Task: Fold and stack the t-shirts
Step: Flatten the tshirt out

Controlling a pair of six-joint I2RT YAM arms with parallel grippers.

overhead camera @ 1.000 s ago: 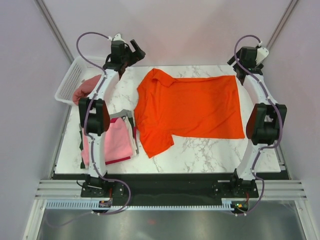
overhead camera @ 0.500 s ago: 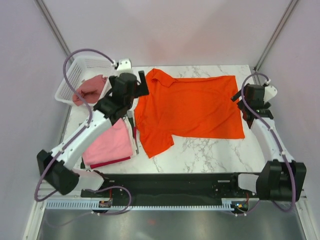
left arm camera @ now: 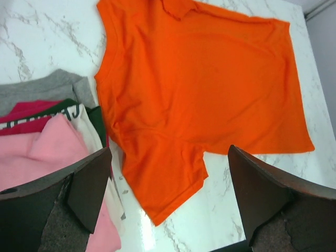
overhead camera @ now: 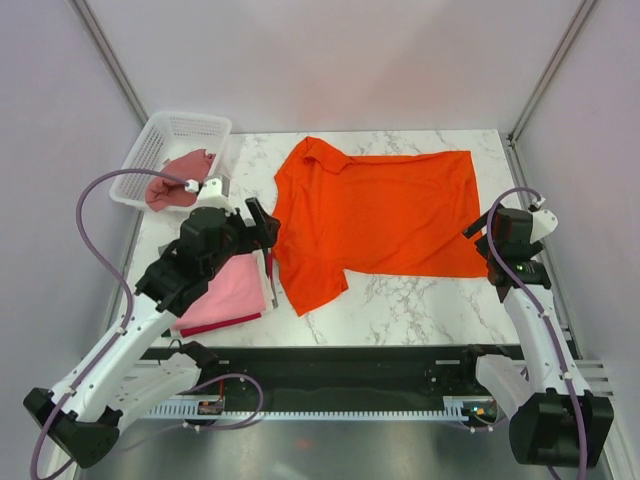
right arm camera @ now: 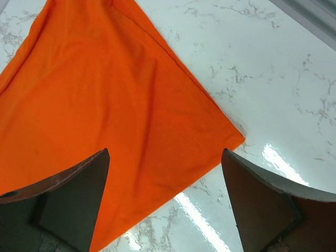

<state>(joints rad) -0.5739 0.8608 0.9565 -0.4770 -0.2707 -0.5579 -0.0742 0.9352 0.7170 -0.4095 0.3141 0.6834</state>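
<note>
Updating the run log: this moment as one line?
orange t-shirt: spread flat | left gripper: open, empty | right gripper: open, empty

High fixed overview, two closer downward wrist views, all sharing orange t-shirt point(overhead camera: 380, 215)

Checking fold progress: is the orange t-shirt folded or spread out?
Spread out. The orange t-shirt lies flat on the table, collar, one sleeve and both hem corners showing; no fold across it.

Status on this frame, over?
Left gripper open, empty. Right gripper open, empty. Orange t-shirt flat, unfolded. Nothing on it; folded stack alongside.
</note>
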